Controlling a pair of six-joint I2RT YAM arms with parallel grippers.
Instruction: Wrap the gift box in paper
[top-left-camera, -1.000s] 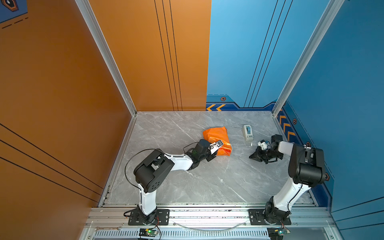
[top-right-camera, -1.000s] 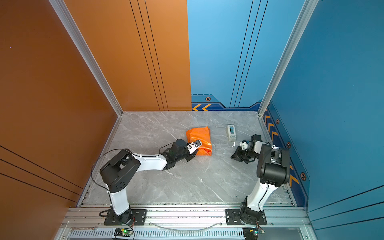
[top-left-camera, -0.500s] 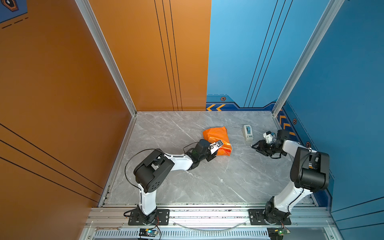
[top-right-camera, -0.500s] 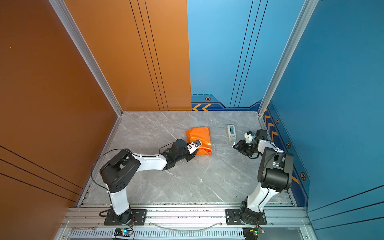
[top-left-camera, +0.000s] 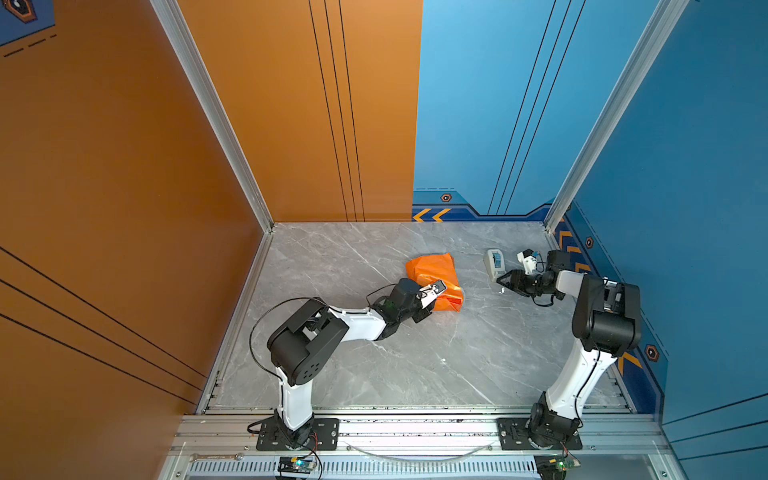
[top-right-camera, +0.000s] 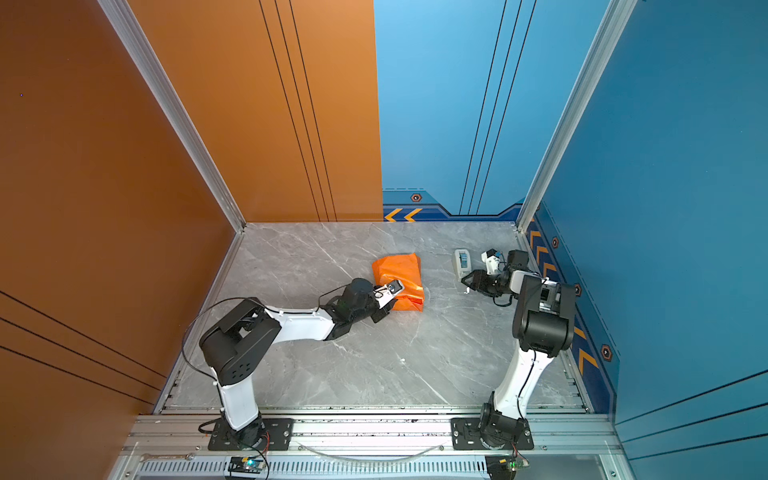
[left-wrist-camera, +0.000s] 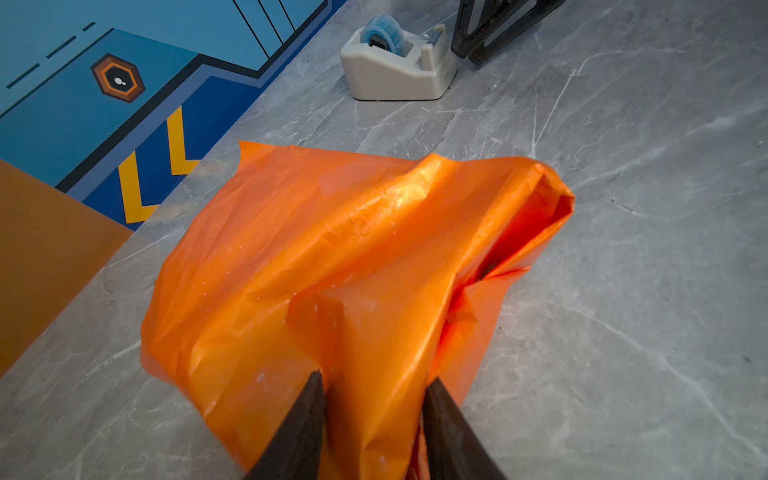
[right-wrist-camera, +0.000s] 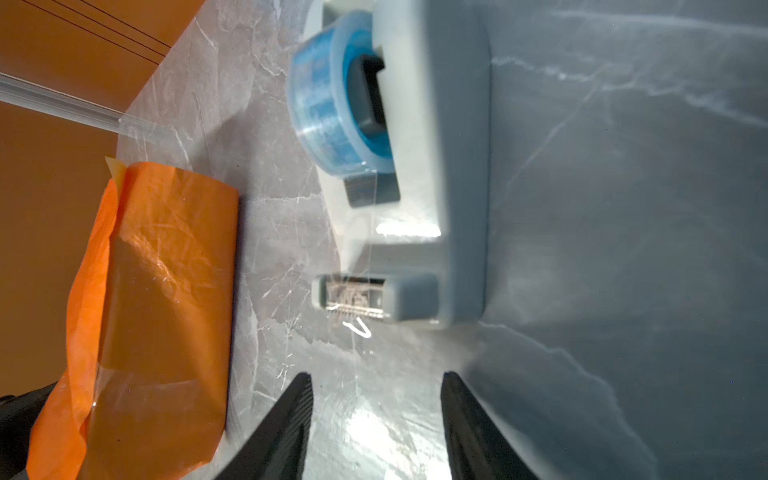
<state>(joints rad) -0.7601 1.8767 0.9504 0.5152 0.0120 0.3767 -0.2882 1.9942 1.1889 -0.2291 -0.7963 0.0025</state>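
The paper (top-left-camera: 432, 272) (top-right-camera: 398, 272) lies mid-table as a creased, glossy orange bundle. The gift box is hidden inside it. My left gripper (left-wrist-camera: 374, 378) (top-left-camera: 434, 305) is shut on a raised fold at the bundle's near end, and orange paper (left-wrist-camera: 353, 249) fills the gap between the two dark fingers. My right gripper (right-wrist-camera: 376, 374) (top-left-camera: 501, 283) (top-right-camera: 466, 284) stands open just short of the cutter end of the tape dispenser (right-wrist-camera: 436, 187). Only bare table lies between its fingers. The paper (right-wrist-camera: 166, 291) shows off to one side in the right wrist view.
The white-grey tape dispenser (top-left-camera: 494, 264) (top-right-camera: 461, 262) (left-wrist-camera: 399, 70) with a blue roll stands right of the bundle, near the back right corner. A clear tape end (right-wrist-camera: 357, 340) hangs off its cutter. The blue side wall (top-left-camera: 623, 291) runs close behind the right arm.
The right gripper has swung from nearer the front up to the tape dispenser, and its jaws have gone from shut to open. The left gripper and the paper have stayed still.
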